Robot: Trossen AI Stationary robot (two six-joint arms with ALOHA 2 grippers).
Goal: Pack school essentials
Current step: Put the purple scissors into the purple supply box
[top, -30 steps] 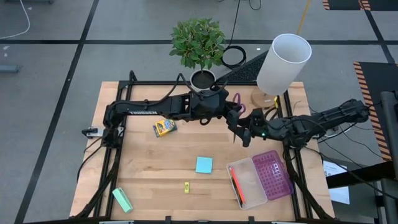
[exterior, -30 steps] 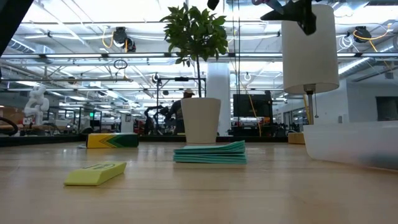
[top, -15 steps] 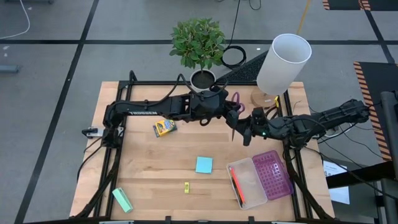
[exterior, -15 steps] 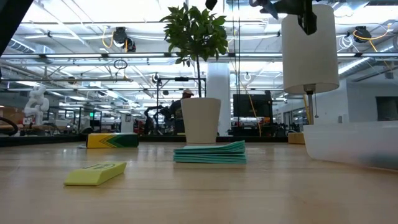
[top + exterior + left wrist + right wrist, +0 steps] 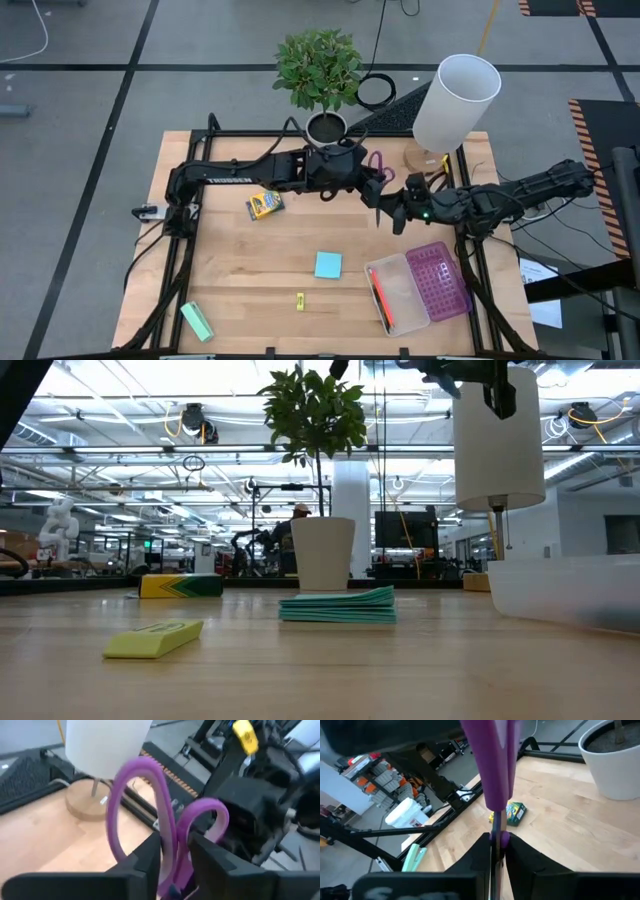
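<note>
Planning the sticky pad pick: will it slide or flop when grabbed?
The sticky pad lies flat on the smooth wooden table, so it may slide if pushed. In the low view its sheets look loosely stacked, so top ones may fan or peel.

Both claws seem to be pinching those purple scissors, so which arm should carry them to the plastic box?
Probably the right. Both the left gripper and right gripper pinch the scissors, but the open box lies below the right arm.
</note>
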